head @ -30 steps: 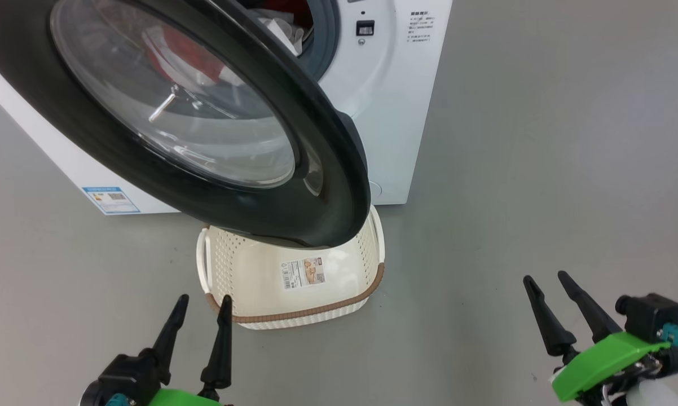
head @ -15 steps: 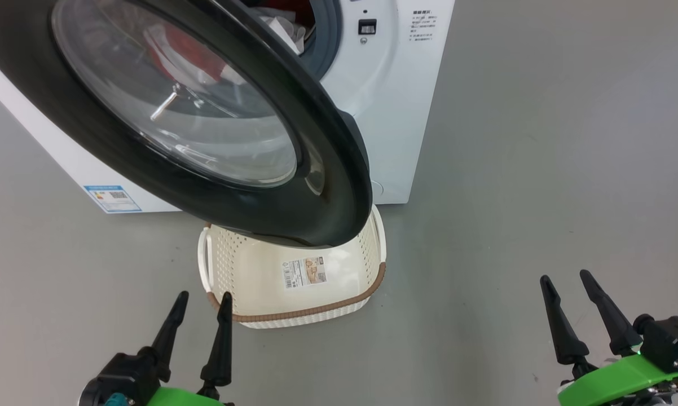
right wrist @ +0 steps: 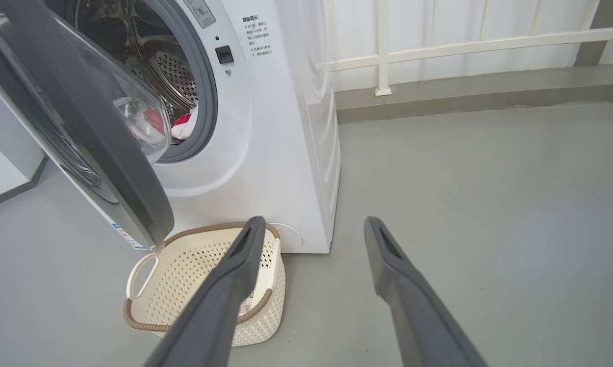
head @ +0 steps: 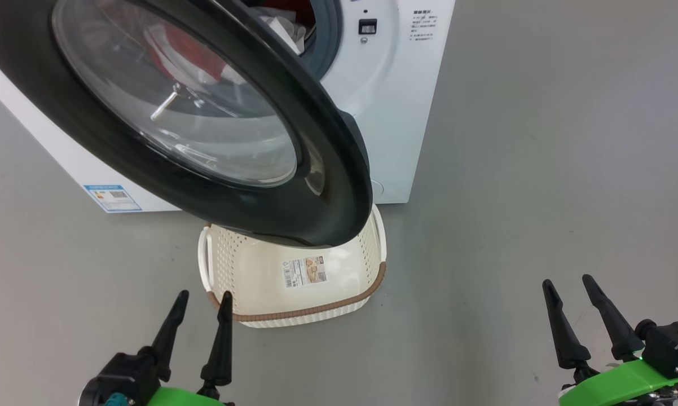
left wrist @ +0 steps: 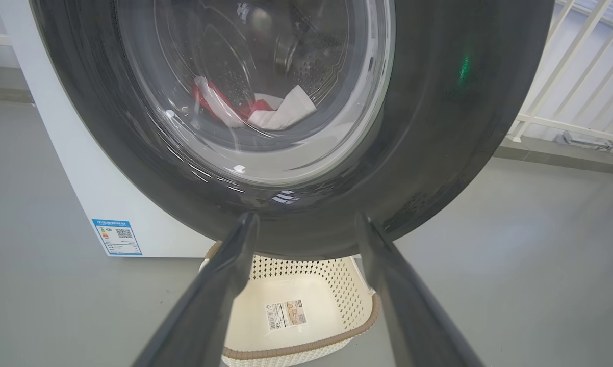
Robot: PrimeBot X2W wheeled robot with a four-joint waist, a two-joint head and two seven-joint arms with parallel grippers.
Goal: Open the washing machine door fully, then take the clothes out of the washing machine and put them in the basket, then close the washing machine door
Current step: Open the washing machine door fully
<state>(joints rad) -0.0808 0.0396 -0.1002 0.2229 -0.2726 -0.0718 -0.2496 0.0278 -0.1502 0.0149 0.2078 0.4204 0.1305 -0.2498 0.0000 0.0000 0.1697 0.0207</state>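
Washing machine door is only part-way open. It's hinged on your left, and the free edge overhangs the basket, which sits on the floor just in front of the washing machine. Clothes are in the drum, red and white, visible through the glass and through the gap in the right wrist view

Both pincers are released, empty and touching nothing. Left gripper is low, just beside the basket's near-left corner. Right gripper is low and well off to the right over bare floor

Step in hand, as I read it: finish the door swing. How I'd do it:
- use the right arm, since the gap is on its side
- bring it up into the gap and put one finger behind the black rim near the free edge
- stay off the glass bowl; it's bulged and slick, so I'd expect the finger to skate
- push along the hinge arc, not in a straight line, or the finger slips off the rim
- can't tell how much clearance the door's lower edge has over the basket rim, so go slow and watch for the basket getting nudged
- the door swings toward your left, so pull the left arm back first
- don't stop short: you need the drum mouth wholly clear to reach in
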